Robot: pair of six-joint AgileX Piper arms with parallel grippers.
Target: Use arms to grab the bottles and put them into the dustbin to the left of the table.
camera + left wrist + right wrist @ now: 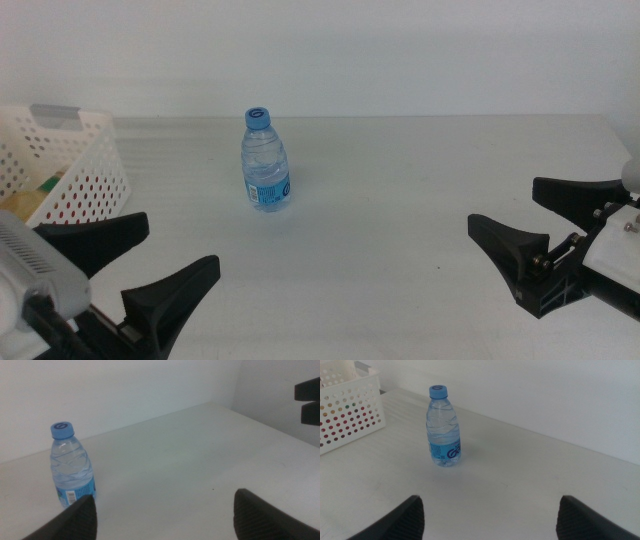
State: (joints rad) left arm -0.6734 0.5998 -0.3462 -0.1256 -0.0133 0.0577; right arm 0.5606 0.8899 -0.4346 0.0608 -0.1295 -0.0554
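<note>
A small clear water bottle with a blue cap and label stands upright on the off-white table, right of the white perforated basket. It also shows in the left wrist view and the right wrist view. My left gripper is open and empty at the front left, short of the bottle. My right gripper is open and empty at the right, well apart from the bottle. Inside the basket a yellow and green shape shows, and red shows through the holes.
The basket stands at the table's left edge with a grey tag on its rim. A plain white wall runs behind the table. The right gripper's jaws show far off in the left wrist view.
</note>
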